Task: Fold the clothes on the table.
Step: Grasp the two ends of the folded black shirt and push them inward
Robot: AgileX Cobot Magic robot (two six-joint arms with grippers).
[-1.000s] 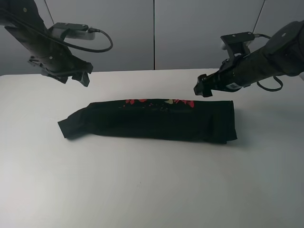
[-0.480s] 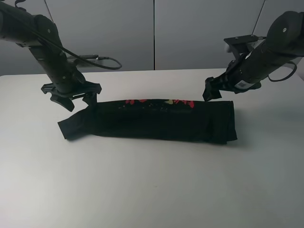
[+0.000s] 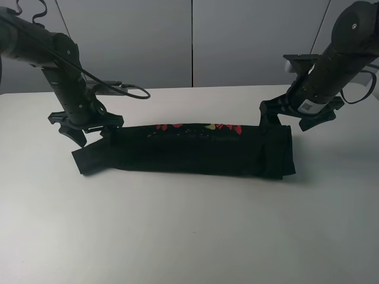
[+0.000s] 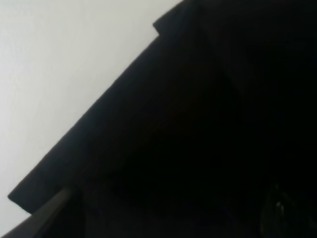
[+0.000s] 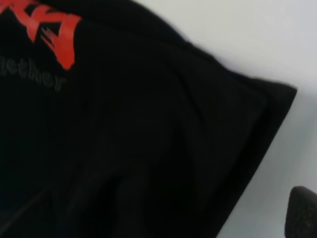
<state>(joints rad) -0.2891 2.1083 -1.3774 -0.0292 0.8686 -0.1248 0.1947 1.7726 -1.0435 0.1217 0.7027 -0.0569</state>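
The black T-shirt (image 3: 189, 151) lies on the white table (image 3: 189, 236) folded into a long band, with red and yellow print (image 3: 198, 126) showing along its far edge. My left gripper (image 3: 93, 131) is low over the band's left end with its jaws spread. My right gripper (image 3: 291, 120) is low over the right end, jaws also spread. The left wrist view is filled with black cloth (image 4: 198, 124) beside bare table (image 4: 59, 59). The right wrist view shows the shirt's corner (image 5: 163, 139), red print (image 5: 49, 27) and one fingertip (image 5: 302, 213).
The left arm's cable (image 3: 127, 89) loops above the table behind the shirt. Grey wall panels (image 3: 192, 41) stand behind the table's far edge. Bare tabletop stretches in front of the shirt.
Both arms have moved to the shirt's ends, the left one moving down to the left end, the right one rightward to the right end. The shirt has not moved.
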